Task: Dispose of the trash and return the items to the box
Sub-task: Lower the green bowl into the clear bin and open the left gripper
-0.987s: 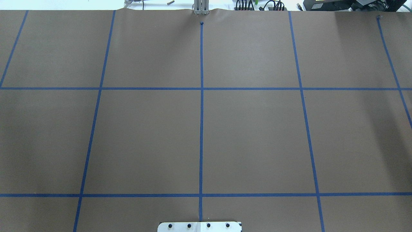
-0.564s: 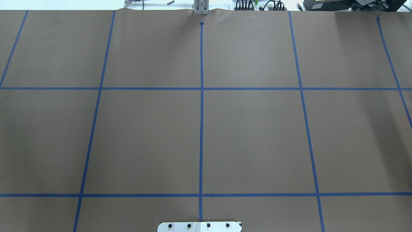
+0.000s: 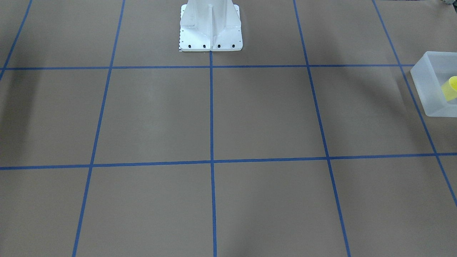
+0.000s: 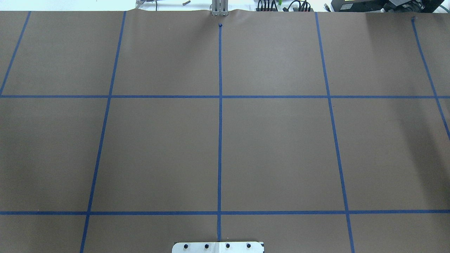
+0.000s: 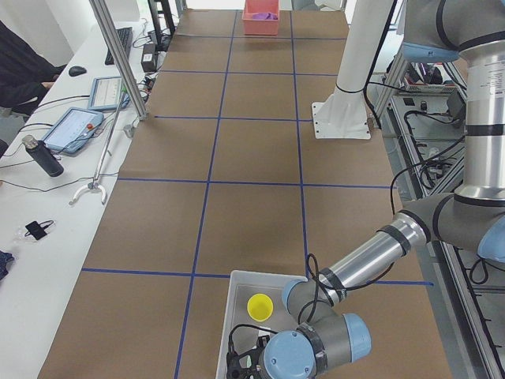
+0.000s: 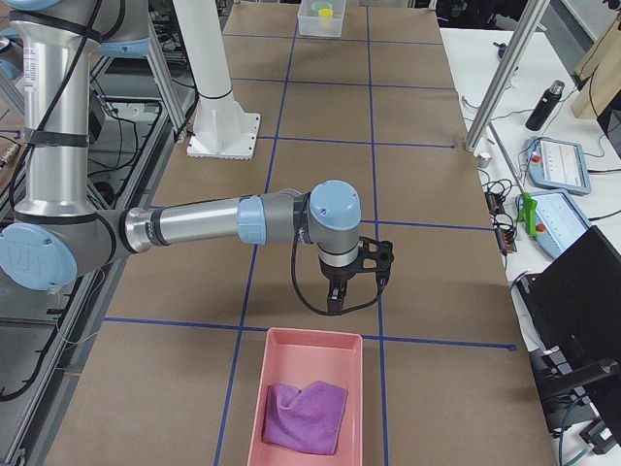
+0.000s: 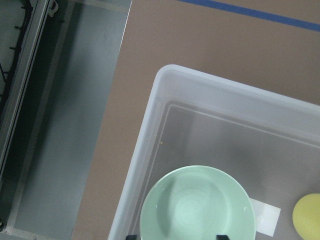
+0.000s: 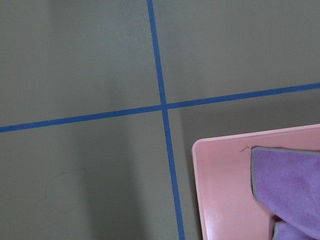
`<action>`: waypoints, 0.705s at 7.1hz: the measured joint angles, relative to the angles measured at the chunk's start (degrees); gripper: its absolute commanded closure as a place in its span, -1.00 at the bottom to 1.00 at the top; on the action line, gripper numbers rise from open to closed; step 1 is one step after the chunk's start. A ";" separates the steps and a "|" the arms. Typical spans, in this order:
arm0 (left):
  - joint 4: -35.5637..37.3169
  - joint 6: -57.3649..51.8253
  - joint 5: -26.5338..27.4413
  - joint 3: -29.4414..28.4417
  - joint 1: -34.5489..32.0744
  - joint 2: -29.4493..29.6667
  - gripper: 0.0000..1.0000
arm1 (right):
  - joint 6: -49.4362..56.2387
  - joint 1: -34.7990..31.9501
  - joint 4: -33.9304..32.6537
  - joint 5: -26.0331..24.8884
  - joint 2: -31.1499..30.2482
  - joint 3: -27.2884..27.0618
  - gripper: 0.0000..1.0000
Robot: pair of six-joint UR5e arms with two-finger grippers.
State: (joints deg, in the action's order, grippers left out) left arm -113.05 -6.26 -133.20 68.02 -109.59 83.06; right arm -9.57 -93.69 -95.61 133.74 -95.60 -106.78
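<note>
The table (image 4: 281, 147) was covered in brown paper and divided into squares by blue tape, with the white robot base (image 3: 210, 32) bolted at its edge. The left arm (image 5: 371, 257) was reached out low toward the table's left end, and the right arm (image 6: 194, 225) was stretched level toward the opposite end.

The box (image 7: 150, 130) was set on the paper at the left end. At the right end a pink tray (image 6: 281, 388) was placed, and a crumpled purple cloth (image 6: 306, 416) was laid inside it.

The mint-green bowl (image 7: 195, 207) was seen lying mouth up in the box, near one short wall. The yellow cup (image 5: 260, 306) was found in the same box, beside the bowl and apart from it.

The left gripper (image 7: 175, 236) was held directly above the bowl, its fingertips (image 7: 131, 236) spread wide; whether they touched the bowl could not be told. The right gripper (image 6: 338, 296) was pointed downward over bare paper, just short of the pink tray, and its opening could not be judged.
</note>
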 measured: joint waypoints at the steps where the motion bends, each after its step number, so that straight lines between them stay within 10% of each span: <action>1: -2.53 0.49 0.01 1.82 0.04 0.02 -0.98 | 0.04 0.00 -0.01 -0.02 -0.09 -0.01 -1.00; 5: -2.66 2.14 -3.75 9.92 4.72 4.39 -0.98 | 0.63 0.00 -0.08 0.65 -0.93 0.24 -1.00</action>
State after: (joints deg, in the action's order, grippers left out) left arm -115.70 -4.13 -136.96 77.94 -104.87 87.45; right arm -8.94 -93.69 -95.69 134.39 -96.53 -106.54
